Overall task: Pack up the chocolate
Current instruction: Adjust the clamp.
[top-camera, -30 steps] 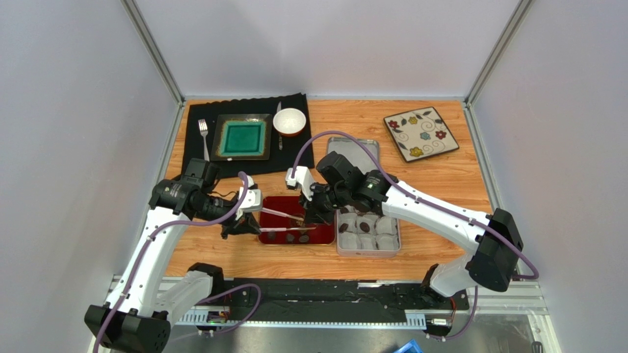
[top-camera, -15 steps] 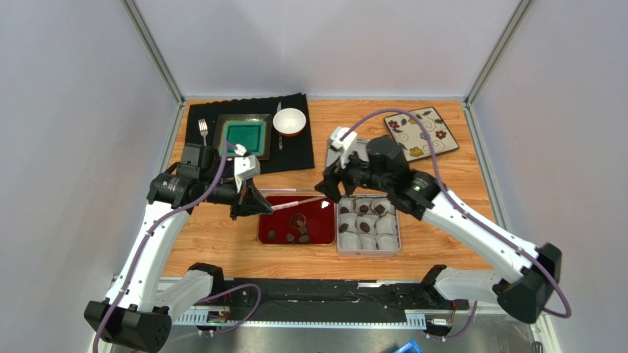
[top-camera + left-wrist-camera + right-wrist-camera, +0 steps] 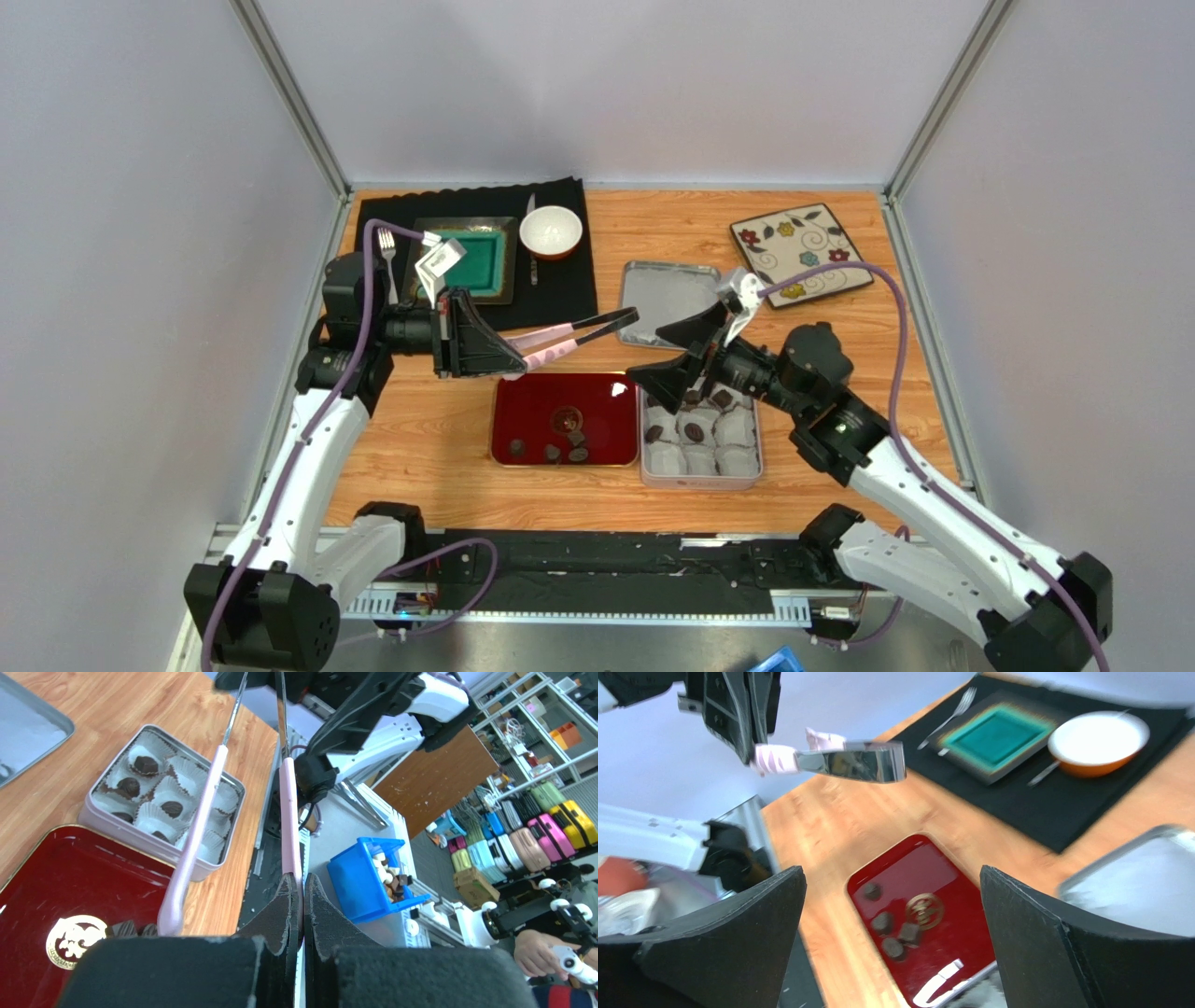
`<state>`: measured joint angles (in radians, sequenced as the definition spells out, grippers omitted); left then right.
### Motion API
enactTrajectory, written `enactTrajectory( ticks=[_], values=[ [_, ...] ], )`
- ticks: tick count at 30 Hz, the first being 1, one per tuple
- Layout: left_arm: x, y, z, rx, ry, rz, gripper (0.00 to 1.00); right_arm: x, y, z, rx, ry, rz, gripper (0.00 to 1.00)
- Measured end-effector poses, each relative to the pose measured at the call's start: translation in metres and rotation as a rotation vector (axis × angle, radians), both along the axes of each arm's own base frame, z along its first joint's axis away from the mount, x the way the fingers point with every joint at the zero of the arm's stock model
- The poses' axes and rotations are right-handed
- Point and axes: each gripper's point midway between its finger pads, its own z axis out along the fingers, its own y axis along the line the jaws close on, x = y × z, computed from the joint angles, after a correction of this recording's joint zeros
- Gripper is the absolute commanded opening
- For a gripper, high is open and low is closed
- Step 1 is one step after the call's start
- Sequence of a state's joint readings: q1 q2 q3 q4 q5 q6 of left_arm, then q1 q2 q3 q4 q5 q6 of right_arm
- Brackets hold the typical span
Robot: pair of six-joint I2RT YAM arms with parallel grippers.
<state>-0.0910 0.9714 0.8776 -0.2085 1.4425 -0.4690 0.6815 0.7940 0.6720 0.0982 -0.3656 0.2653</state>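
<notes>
Top external view: the red tray [image 3: 530,399] and the tin [image 3: 759,451] stand side by side close to the near edge of the counter [image 3: 435,448], about its middle, tray on the left, touching or almost. The chocolate [image 3: 556,452] is in two places. A few pcs lie loose along the near side of the tray, and other pcs sit already in the white paper cups [image 3: 697,457] of the tin, while some cups look empty. So the packing is, I judge, approx. half done.

The left jaws are pressed together on the pink end of the tongs [image 3: 575,331]. In the left wrist view one handle [image 3: 288,812] goes between the pads and the second passes beside them, so I think only one leg is really pinched. The tongs hang in the air over the far edge of the tray, pointing toward the right arm. In the right wrist view the metal tips [image 3: 854,761] carry nothing. Prob. they are lifted to leave the tray free.

The right jaws are spread wide w/ nothing between them, above the far left corner of the tin. Open like this they suit a hand-over of the tongs or a grasp; which one I cannot tell.

The lid [image 3: 659,287] lies flat behind the tin, toward the far edge, so the cups are reachable.
</notes>
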Motion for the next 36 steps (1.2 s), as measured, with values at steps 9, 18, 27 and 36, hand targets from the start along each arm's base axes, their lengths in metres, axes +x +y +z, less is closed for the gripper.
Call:
enactTrajectory(
  ticks=[9,18,27,36],
  values=[
    [-0.012,0.001,0.015,-0.010,-0.014,-0.023,0.00,0.002,0.023,0.009,0.121,0.102,0.202,0.99],
    [-0.017,0.001,0.017,-0.011,-0.022,-0.032,0.00,-0.008,0.057,0.019,0.234,0.132,0.390,1.00],
    [-0.017,0.002,0.016,-0.007,-0.016,-0.033,0.00,-0.018,0.074,0.019,0.256,0.107,0.455,0.99],
    [-0.031,0.003,0.022,-0.010,-0.051,-0.034,0.00,-0.017,0.067,0.037,0.150,-0.057,0.419,0.93]
  ],
)
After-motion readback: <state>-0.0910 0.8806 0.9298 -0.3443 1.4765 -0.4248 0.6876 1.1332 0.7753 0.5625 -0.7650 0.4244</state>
